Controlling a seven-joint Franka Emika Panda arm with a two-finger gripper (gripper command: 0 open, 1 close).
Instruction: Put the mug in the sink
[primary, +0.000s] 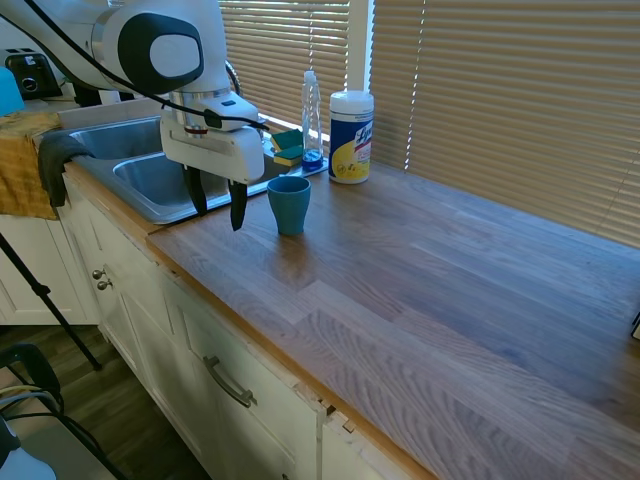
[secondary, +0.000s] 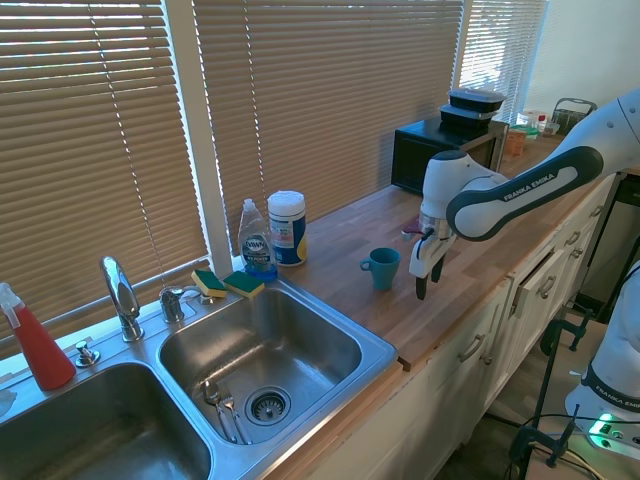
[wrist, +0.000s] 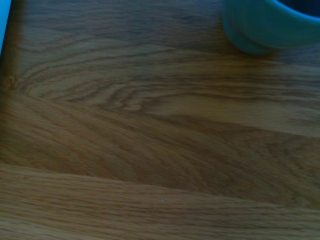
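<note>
Wood-look surface (primary: 450, 300) runs along the window, with the steel sink (secondary: 340, 375) sunk into it at one end. The white canister (primary: 351, 137) and clear bottle (primary: 312, 118) stand near the sink's back corner. The teal mug (primary: 289, 205) sits upright on the surface near the sink, and my jaws (primary: 217, 203) hang released and empty just beside it, not touching.

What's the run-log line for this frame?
pincer: open, empty, beside mug | small teal-blue mug: upright on wood-look countertop, untouched | stainless steel double-basin sink: no mug | step: grasp pending
</note>
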